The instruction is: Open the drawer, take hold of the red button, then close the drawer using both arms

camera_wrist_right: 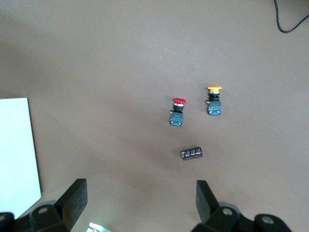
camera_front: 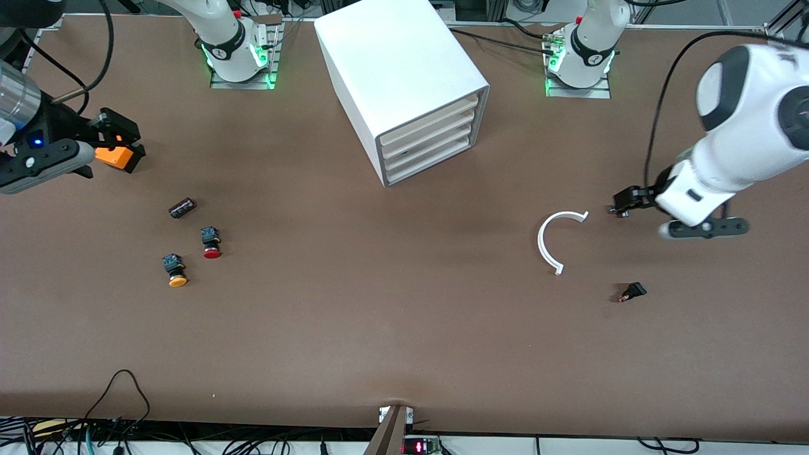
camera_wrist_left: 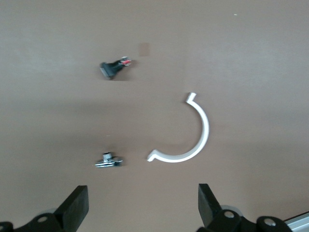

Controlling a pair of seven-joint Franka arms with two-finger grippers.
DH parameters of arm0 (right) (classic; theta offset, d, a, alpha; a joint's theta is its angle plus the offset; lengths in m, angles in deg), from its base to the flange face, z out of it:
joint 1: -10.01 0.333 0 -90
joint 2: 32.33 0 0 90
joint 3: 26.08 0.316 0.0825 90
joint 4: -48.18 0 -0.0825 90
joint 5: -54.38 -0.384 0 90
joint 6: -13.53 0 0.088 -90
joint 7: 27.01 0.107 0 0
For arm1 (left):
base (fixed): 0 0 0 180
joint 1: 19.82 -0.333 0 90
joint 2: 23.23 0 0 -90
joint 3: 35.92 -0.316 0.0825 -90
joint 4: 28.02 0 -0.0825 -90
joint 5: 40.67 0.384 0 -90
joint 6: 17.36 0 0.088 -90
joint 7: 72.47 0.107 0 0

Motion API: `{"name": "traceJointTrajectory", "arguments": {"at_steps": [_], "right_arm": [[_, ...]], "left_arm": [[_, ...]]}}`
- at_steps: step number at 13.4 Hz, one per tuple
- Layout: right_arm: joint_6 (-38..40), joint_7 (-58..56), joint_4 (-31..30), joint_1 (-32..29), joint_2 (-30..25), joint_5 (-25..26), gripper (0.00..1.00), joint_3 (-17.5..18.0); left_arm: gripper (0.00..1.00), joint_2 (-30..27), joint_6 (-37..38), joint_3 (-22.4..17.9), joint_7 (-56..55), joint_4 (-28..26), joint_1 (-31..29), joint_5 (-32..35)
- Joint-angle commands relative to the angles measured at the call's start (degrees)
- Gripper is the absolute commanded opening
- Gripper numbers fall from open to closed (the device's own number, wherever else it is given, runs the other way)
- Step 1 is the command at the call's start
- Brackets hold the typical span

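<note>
The white cabinet [camera_front: 404, 82] stands between the arm bases, and all of its stacked cream drawers [camera_front: 430, 139] are shut. Its edge shows in the right wrist view [camera_wrist_right: 17, 154]. The red-capped button [camera_front: 212, 245] lies on its side on the table toward the right arm's end; it also shows in the right wrist view [camera_wrist_right: 177, 112]. My right gripper [camera_front: 117, 142] [camera_wrist_right: 141, 200] is open and empty, up over the table at that end. My left gripper [camera_front: 634, 201] [camera_wrist_left: 142, 203] is open and empty over the table at the left arm's end.
A yellow-capped button [camera_front: 176, 272] [camera_wrist_right: 214, 101] and a dark cylinder [camera_front: 182, 207] [camera_wrist_right: 191, 153] lie beside the red one. An orange block [camera_front: 114, 156] shows by the right gripper. A white C-shaped piece [camera_front: 577, 217] [camera_wrist_left: 195, 137], a metal clip [camera_wrist_left: 108, 160] and a black part [camera_front: 632, 292] [camera_wrist_left: 115, 68] lie under the left arm.
</note>
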Motion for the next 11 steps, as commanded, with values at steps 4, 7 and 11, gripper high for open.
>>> {"name": "traceJointTrajectory", "arguments": {"at_steps": [4,7,11], "right_arm": [[-3.6,-2.2,-4.1,-17.5,-0.3,3.4,1.00,16.8],[-5.1,-2.1,-3.8,-17.1,0.4,4.4,1.00,16.9],[-6.7,-1.7,-1.6,-17.2,2.5,4.8,1.00,16.8]], "left_arm": [[1.00,-5.6,3.8,-10.5,8.8,-0.7,3.6,-1.5],[1.00,-7.3,3.9,-12.2,12.2,-0.7,3.6,-1.5],[1.00,-8.6,5.0,-12.2,10.2,0.0,3.8,-1.5]]}}
